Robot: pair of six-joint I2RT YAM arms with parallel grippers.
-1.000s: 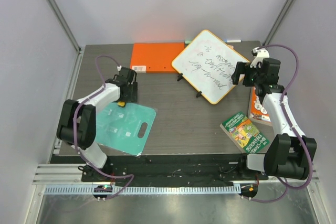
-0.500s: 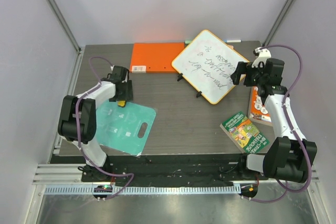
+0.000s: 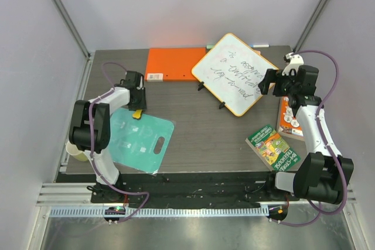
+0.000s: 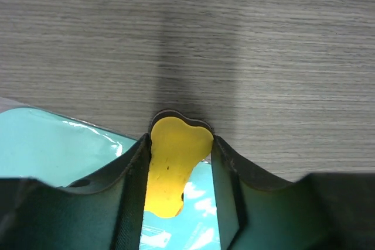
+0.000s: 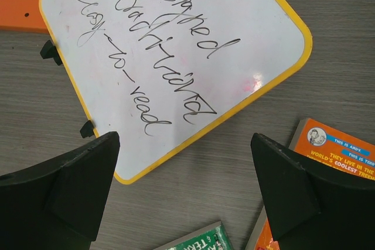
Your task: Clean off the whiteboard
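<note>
The whiteboard (image 3: 234,74) lies tilted at the back right of the table, with a yellow rim, black feet and dark handwriting. It fills the upper part of the right wrist view (image 5: 176,57). My right gripper (image 3: 266,81) hovers at its right corner, open and empty, with the jaws wide apart (image 5: 184,144). My left gripper (image 3: 138,103) is at the left of the table, closing on a yellow eraser (image 3: 137,113). In the left wrist view the eraser (image 4: 174,162) sits between the fingers of the left gripper (image 4: 179,144), above the pouch's edge.
A flat orange folder (image 3: 173,64) lies left of the whiteboard. A teal plastic pouch (image 3: 137,141) lies under and in front of the left gripper. A green book (image 3: 272,147) and an orange book (image 3: 288,118) lie at the right, near the right arm.
My left gripper has moved down to the eraser and begun closing on it. The right arm has barely moved.
</note>
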